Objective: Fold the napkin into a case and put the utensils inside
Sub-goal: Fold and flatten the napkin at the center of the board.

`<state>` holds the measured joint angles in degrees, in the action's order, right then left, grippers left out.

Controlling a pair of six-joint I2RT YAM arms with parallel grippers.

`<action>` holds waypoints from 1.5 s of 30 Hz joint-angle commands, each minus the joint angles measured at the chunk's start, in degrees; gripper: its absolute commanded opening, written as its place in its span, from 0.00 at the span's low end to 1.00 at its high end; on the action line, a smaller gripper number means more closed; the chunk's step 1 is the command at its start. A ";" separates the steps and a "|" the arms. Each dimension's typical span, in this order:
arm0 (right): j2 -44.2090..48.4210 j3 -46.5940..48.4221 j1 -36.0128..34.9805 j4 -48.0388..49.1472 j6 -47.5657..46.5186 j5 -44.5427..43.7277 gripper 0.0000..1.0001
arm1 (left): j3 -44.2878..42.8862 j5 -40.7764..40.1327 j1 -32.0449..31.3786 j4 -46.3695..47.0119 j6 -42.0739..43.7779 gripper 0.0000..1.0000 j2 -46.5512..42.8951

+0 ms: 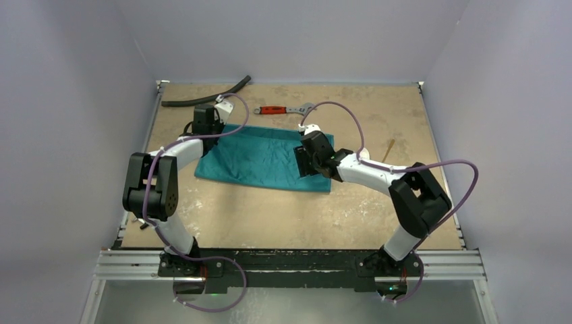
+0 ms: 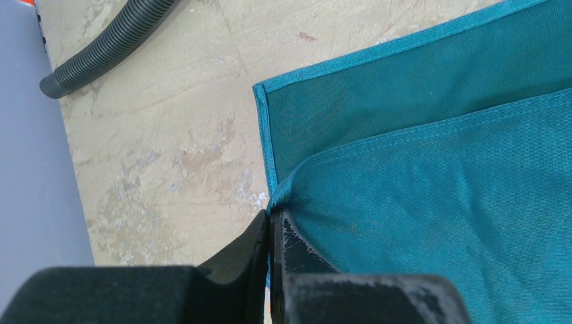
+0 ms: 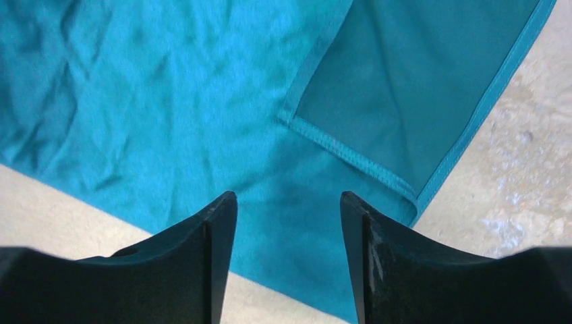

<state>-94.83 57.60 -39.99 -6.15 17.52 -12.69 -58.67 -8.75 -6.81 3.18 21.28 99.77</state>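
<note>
The teal-green napkin [image 1: 263,158] lies folded over in the middle of the table. My left gripper [image 1: 204,128] is at its far left corner, shut on the edge of the upper layer [image 2: 278,197]; the lower layer [image 2: 405,88] lies flat beyond. My right gripper [image 1: 307,162] hovers open over the napkin's right end [image 3: 283,182], its jaws wide apart and empty. A slim tan wooden utensil [image 1: 388,150] lies on the table right of the napkin. A bit of white, perhaps the spoon [image 1: 364,154], shows behind my right arm.
A red-handled wrench [image 1: 282,109] lies beyond the napkin at the back. A black corrugated hose [image 1: 206,94] lies at the back left, also in the left wrist view [image 2: 108,47]. Grey walls stand around the table.
</note>
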 commanded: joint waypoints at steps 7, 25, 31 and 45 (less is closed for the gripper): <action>-8.96 8.98 0.46 5.62 -0.36 -1.63 0.52 | -2.06 0.84 0.25 -0.64 -2.40 0.00 -1.14; -13.62 8.15 1.62 7.63 0.26 -5.01 0.37 | -1.67 0.75 0.34 -1.00 -1.73 0.00 -1.97; -14.56 8.35 1.64 8.01 0.23 -5.00 0.26 | -1.45 0.58 0.28 -0.83 -1.24 0.00 -2.07; -8.23 9.60 5.85 5.32 -2.97 -5.90 0.00 | -2.26 0.01 0.35 -0.68 -1.31 0.00 -1.86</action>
<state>-107.20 65.01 -35.55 0.34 16.47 -17.10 -58.78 -8.58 -6.81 1.50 20.36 99.74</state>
